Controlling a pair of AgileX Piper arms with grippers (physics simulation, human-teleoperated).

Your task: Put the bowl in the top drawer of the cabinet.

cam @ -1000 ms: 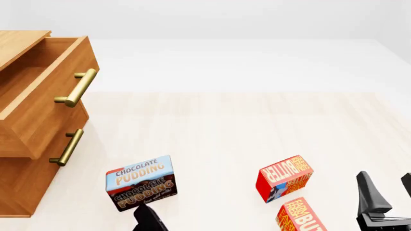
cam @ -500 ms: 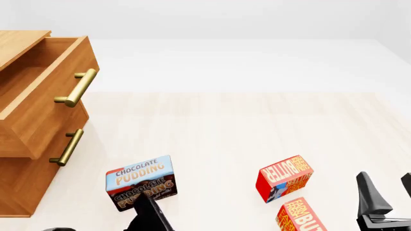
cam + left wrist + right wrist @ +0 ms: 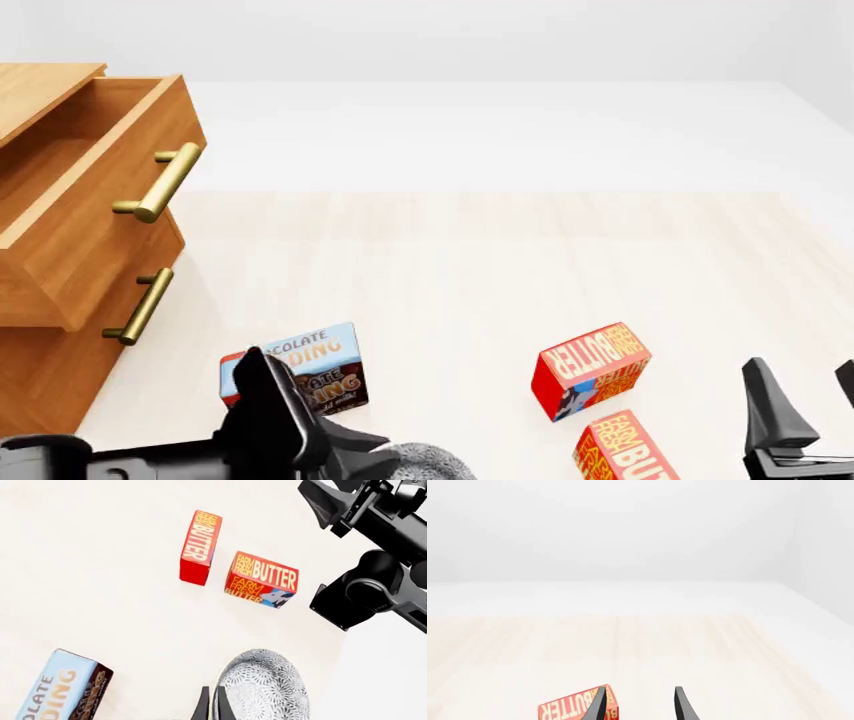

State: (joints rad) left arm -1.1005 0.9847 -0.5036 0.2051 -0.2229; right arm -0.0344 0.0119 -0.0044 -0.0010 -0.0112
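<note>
two arms work at this table, and the left gripper [image 3: 210,707] has its two fingers pressed almost together on the rim of the bowl [image 3: 263,687], so it looks like it has pinched the bowl by its edge. the bowl sits at the near edge of the table, near the chocolate pudding box [image 3: 296,378], and only a bit of it peeks out in the front view. it is round, so it has no long side, and its open patterned face looks turned up and a little tilted, though i cannot tell if it is lifted off the table yet. the right gripper [image 3: 639,705] waits by the near right corner with its fingers spread apart and nothing between them. i think the step now is picking up the bowl. the top drawer [image 3: 94,190] of the cabinet [image 3: 54,360] at the left edge of the table is pulled out already. next the left arm needs to lift the bowl high, carry it left past the pudding box, and lower it flat into the drawer. two butter boxes [image 3: 591,368] stand well apart from that path.
</note>
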